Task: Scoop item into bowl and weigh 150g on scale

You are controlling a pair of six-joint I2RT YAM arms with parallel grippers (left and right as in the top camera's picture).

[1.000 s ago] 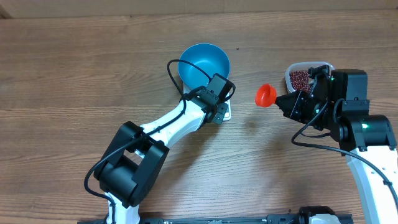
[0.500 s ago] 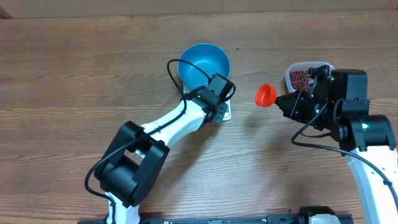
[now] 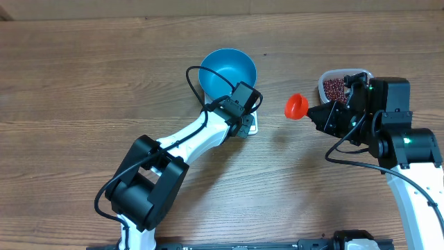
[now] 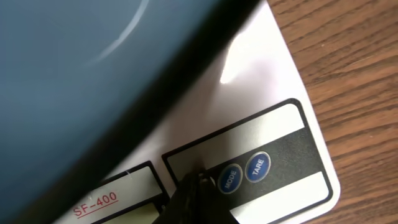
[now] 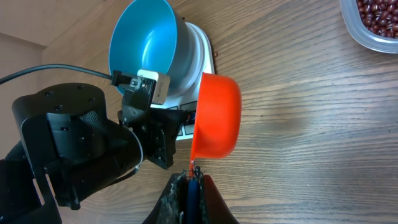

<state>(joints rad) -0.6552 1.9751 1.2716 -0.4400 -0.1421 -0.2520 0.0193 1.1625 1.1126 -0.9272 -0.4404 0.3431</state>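
Sideways, red scoop [image 3: 297, 105] in right pincer [image 3: 314, 112], cup toward bowl [image 3: 227, 69]

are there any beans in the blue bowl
No, the right wrist view shows the blue bowl bare blue inside, while the beans lie in the clear tub.

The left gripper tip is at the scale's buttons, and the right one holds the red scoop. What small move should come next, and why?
Probably lift the left gripper off the scale: its shut tip seems to press the button beside MODE, and the blue bowl on the scale is empty. Weight on it could spoil the reading.
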